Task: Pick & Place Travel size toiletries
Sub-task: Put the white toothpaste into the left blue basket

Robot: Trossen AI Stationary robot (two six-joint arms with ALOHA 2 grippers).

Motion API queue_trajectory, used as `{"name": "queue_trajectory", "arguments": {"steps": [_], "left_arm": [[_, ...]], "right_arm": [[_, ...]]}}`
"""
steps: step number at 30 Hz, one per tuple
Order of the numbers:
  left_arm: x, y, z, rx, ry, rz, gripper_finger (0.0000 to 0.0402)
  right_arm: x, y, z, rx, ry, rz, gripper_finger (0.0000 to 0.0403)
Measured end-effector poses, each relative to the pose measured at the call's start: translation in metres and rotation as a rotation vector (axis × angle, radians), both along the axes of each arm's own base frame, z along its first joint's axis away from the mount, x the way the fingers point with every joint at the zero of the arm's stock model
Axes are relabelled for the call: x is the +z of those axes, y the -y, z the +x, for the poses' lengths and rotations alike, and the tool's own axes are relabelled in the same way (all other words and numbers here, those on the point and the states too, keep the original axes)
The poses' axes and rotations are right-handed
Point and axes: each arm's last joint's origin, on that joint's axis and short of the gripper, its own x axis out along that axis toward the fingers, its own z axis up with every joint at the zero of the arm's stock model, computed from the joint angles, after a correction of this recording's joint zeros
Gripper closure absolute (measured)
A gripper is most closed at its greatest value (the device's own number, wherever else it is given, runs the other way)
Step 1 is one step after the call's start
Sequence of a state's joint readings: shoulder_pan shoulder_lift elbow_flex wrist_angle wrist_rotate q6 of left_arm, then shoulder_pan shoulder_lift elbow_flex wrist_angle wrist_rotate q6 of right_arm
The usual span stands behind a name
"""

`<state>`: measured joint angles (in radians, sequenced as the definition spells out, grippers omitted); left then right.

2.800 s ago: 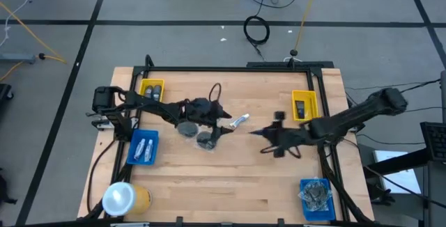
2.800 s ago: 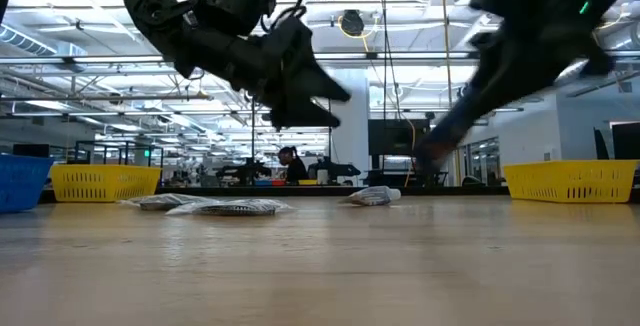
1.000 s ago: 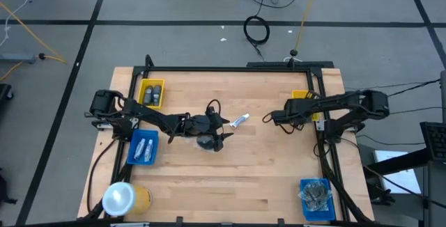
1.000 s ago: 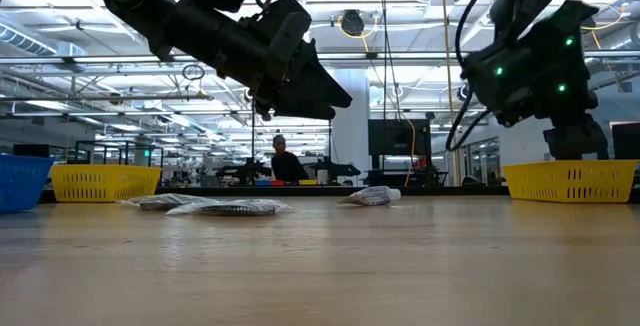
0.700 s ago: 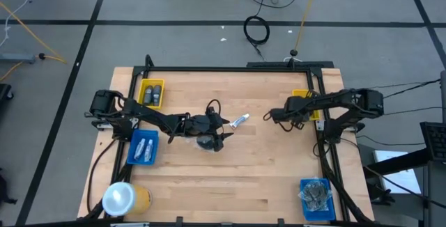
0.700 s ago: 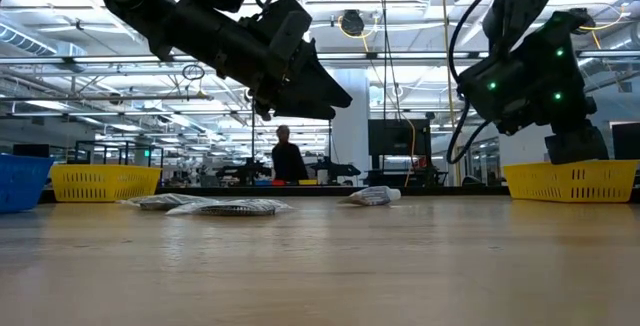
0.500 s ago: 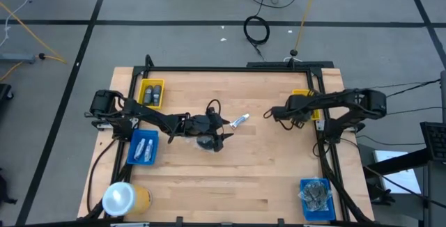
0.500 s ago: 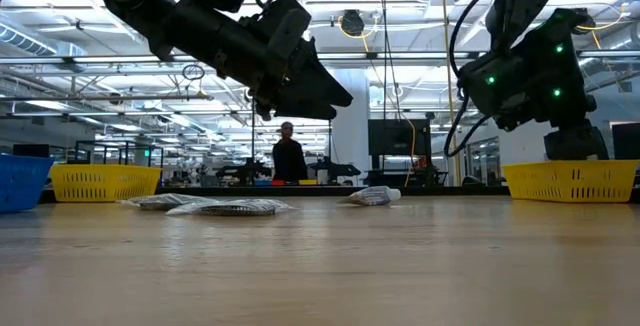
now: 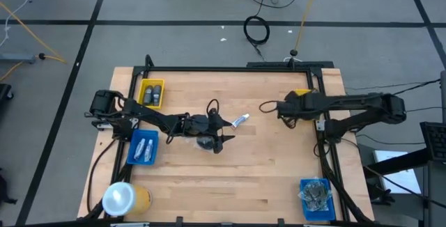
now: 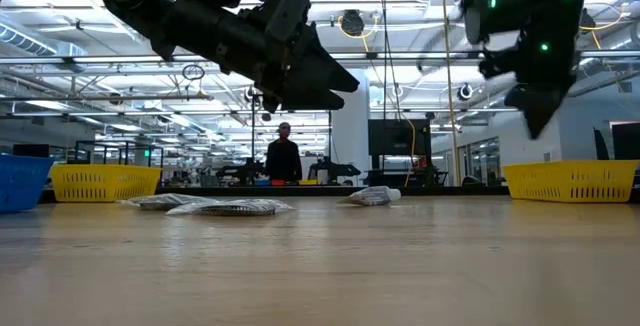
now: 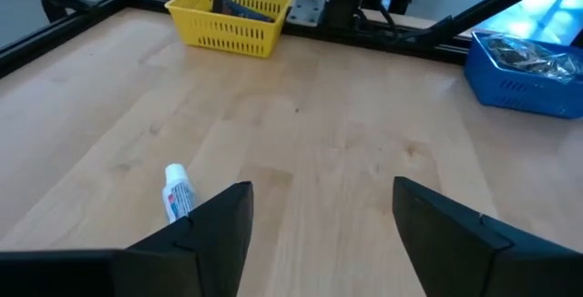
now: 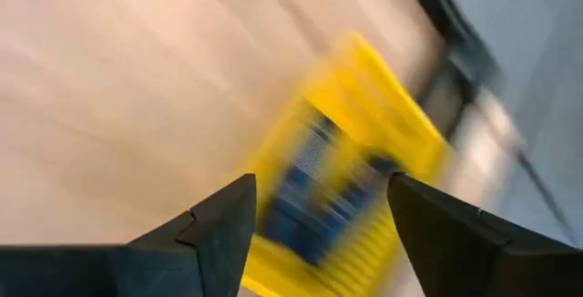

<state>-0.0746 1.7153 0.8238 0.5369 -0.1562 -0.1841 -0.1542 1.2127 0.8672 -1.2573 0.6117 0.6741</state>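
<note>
Left claw (image 9: 221, 134) spread empty above mid-desk beside a small tube (image 9: 240, 120), right claw (image 12: 314, 220) parted over a yellow tray (image 12: 364, 142)

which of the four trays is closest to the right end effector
The yellow tray at the table's far right edge: the right end effector hangs just beside it, open. The other yellow tray and both blue trays lie farther off.

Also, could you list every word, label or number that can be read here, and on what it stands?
None can be read.
White tube: red and blue print, too small to read.
Dark item in the yellow tray: a pale label, blurred.
</note>
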Motion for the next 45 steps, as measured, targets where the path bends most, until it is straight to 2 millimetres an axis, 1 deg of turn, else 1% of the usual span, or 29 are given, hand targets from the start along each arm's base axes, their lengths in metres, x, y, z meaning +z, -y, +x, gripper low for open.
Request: {"name": "queue_trajectory", "arguments": {"steps": [2, 4, 7, 9, 10, 12, 14, 16, 19, 20, 23, 27, 29, 31, 39, 42, 45], "left_arm": [[0.0, 0.0, 0.0, 0.0, 0.0, -0.001, 0.014], [0.0, 0.0, 0.0, 0.004, 0.001, -0.01, 0.0141], [0.0, -0.001, 0.0, 0.014, 0.004, -0.029, 0.0146], [-0.002, -0.002, 0.002, 0.027, 0.015, -0.033, 0.0149], [-0.004, -0.003, 0.004, 0.036, 0.031, -0.04, 0.015], [-0.013, -0.006, 0.008, 0.063, 0.038, -0.059, 0.0151], [-0.025, -0.011, 0.015, 0.092, 0.044, -0.089, 0.0151], [-0.037, -0.017, 0.022, 0.13, 0.026, -0.123, 0.0151], [-0.049, -0.028, 0.039, 0.182, 0.003, -0.166, 0.0151], [-0.051, -0.032, 0.046, 0.191, -0.001, -0.167, 0.0151], [-0.061, -0.042, 0.064, 0.223, -0.086, -0.16, 0.0151], [-0.064, -0.054, 0.08, 0.282, -0.238, -0.153, 0.0151], [-0.065, -0.058, 0.083, 0.296, -0.303, -0.139, 0.0151], [-0.066, -0.06, 0.085, 0.292, -0.319, -0.118, 0.0151], [-0.069, -0.057, 0.083, 0.272, -0.36, -0.088, 0.0155], [-0.07, -0.055, 0.082, 0.261, -0.381, -0.066, 0.0177], [-0.071, -0.055, 0.081, 0.259, -0.396, -0.063, 0.022]], "right_arm": [[-0.003, -0.011, 0.012, 0.091, 0.164, 0.001, 0.0165], [-0.01, -0.025, 0.029, 0.219, 0.353, 0.004, 0.0168], [-0.024, -0.049, 0.053, 0.462, 0.668, -0.035, 0.0172], [-0.037, -0.064, 0.059, 0.646, 0.836, -0.07, 0.0172], [-0.043, -0.07, 0.059, 0.729, 0.925, -0.082, 0.0171], [-0.056, -0.078, 0.051, 0.857, 1.062, -0.106, 0.0172], [-0.064, -0.082, 0.04, 0.904, 1.192, -0.137, 0.0174], [-0.072, -0.08, 0.026, 0.863, 1.285, -0.169, 0.0178], [-0.084, -0.076, 0.006, 0.765, 1.339, -0.192, 0.0183], [-0.083, -0.076, 0.005, 0.741, 1.356, -0.203, 0.0185], [-0.08, -0.075, 0.003, 0.676, 1.401, -0.226, 0.0188], [-0.083, -0.075, 0.004, 0.689, 1.362, -0.224, 0.0187], [-0.084, -0.075, 0.004, 0.697, 1.348, -0.223, 0.0187], [-0.086, -0.075, 0.004, 0.702, 1.329, -0.219, 0.0187], [-0.089, -0.075, 0.004, 0.703, 1.305, -0.212, 0.019], [-0.089, -0.075, 0.004, 0.708, 1.305, -0.207, 0.019], [-0.089, -0.076, 0.004, 0.721, 1.307, -0.195, 0.019]]}}
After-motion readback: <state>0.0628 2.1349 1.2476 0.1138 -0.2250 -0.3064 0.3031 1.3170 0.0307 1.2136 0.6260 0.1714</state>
